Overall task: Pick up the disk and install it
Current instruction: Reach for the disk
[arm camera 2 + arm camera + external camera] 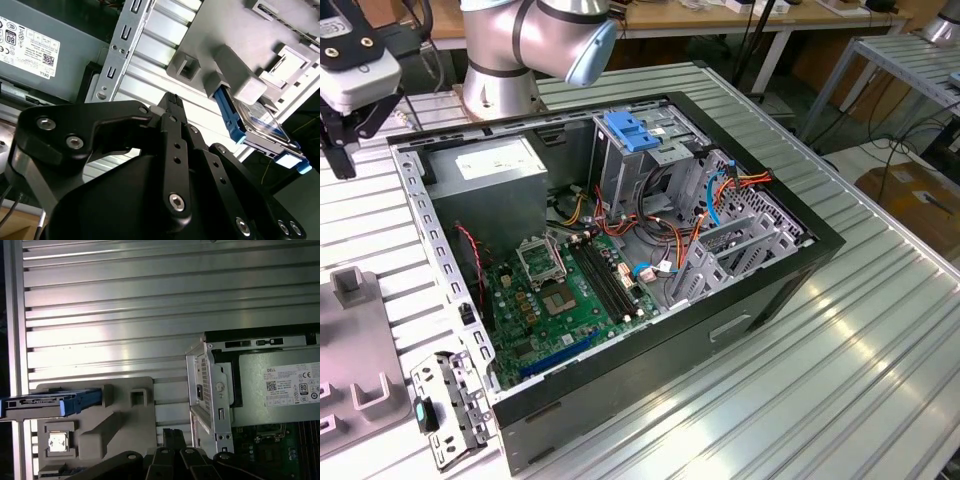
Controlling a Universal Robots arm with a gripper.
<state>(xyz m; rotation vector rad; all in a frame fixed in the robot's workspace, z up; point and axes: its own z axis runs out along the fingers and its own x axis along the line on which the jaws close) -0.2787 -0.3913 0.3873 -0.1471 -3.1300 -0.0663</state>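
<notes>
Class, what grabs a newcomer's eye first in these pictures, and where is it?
The open computer case fills the middle of the exterior view, with its green motherboard and the blue latch piece topping the grey cage. In both wrist views, the disk in its bright blue frame sits in a grey holder, apart from the black gripper.
</notes>
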